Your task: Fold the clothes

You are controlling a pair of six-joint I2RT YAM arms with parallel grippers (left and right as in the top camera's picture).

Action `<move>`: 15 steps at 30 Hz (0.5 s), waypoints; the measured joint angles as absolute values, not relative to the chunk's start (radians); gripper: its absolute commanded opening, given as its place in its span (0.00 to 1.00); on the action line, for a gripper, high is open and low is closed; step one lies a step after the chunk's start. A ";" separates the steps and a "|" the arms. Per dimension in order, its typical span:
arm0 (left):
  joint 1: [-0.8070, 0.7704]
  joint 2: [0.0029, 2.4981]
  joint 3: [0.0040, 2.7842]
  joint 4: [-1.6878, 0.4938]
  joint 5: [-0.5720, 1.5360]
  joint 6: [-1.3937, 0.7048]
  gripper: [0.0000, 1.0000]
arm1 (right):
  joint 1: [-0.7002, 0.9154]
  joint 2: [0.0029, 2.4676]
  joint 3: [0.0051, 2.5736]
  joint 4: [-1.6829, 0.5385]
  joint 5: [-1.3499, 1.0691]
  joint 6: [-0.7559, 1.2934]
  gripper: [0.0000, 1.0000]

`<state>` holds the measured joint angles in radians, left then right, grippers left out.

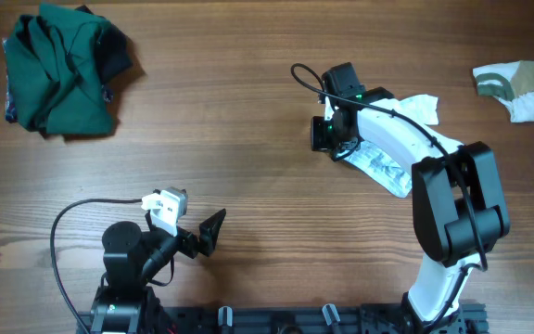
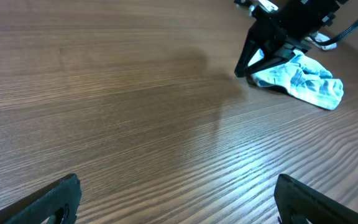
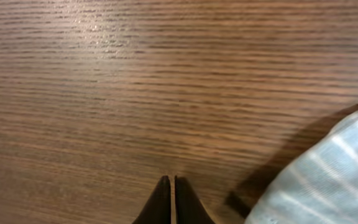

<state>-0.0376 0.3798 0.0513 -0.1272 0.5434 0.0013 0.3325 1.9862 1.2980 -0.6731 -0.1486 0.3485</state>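
Observation:
The pale blue-and-white striped garment point(image 1: 385, 164) lies crumpled at the table's middle right, partly under my right arm. It also shows in the left wrist view point(image 2: 309, 82) and at the lower right of the right wrist view point(image 3: 328, 180). My right gripper point(image 1: 322, 135) is shut, just left of that garment's edge; its tips point(image 3: 171, 185) meet over bare wood with nothing between them. My left gripper point(image 1: 213, 232) stands wide open near the front edge, with only wood between its fingers point(image 2: 319, 200). A dark green garment point(image 1: 63, 70) is heaped at the far left.
A small white-and-olive piece point(image 1: 515, 90) lies at the far right corner. Bare wooden tabletop point(image 1: 230, 121) stretches between the green heap and the striped garment. The left arm's base and cable point(image 1: 58, 232) sit at the front left.

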 measured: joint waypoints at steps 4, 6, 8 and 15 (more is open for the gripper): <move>-0.038 0.380 0.051 -0.127 0.544 0.001 1.00 | 0.324 1.986 1.302 -0.707 -0.086 0.366 0.04; -0.038 0.380 0.051 -0.127 0.543 0.001 1.00 | 0.315 1.985 1.332 -0.740 -0.043 0.367 0.04; -0.038 0.380 0.051 -0.127 0.544 0.001 1.00 | 0.306 1.975 1.371 -0.791 0.009 0.374 0.04; -0.038 0.380 0.051 -0.127 0.544 0.001 1.00 | 0.220 1.944 1.390 -0.848 0.097 0.381 0.04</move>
